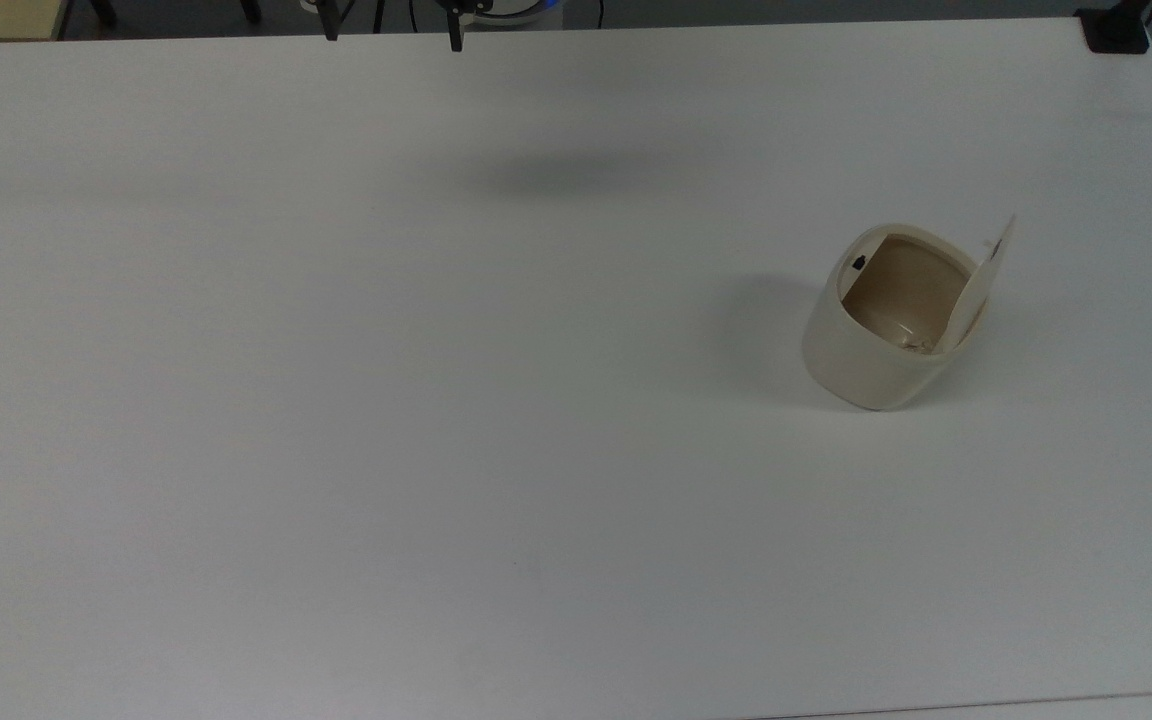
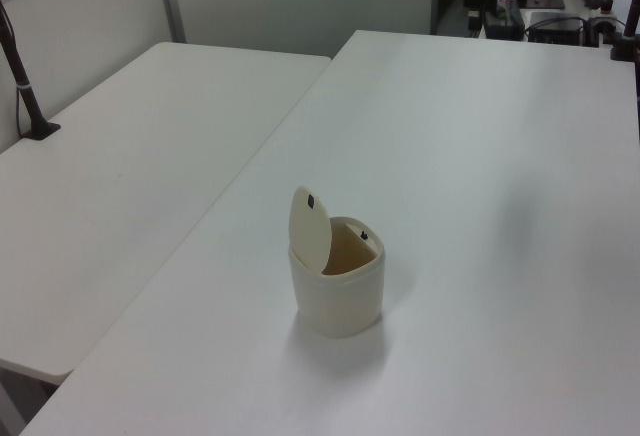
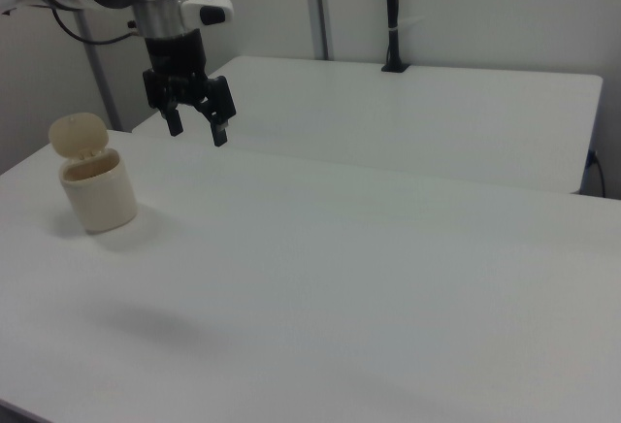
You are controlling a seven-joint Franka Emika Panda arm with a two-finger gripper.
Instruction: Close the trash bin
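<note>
The trash bin (image 1: 871, 365) (image 2: 338, 296) (image 3: 99, 198) is a small cream-white tub standing on the white table at the top view's right. Its flat lid (image 1: 988, 272) (image 2: 310, 226) (image 3: 80, 137) stands raised on its hinge, so the tan-brown inside shows. A small black button (image 1: 858, 264) (image 2: 365, 237) sits at the rim opposite the hinge. My gripper (image 3: 199, 135) hangs in the air well above the table, to the right of the bin in the right view and apart from it. It is open and holds nothing. Its two dark fingertips (image 1: 454, 38) poke in at the top view's upper edge.
The white table (image 1: 436, 450) has wide bare room around the bin. A second white table (image 2: 120, 166) adjoins it on the left view's left. A black clamped post (image 2: 22, 81) (image 3: 392, 16) stands on that table, and a black clamp (image 1: 1116, 30) sits at the top view's upper right corner.
</note>
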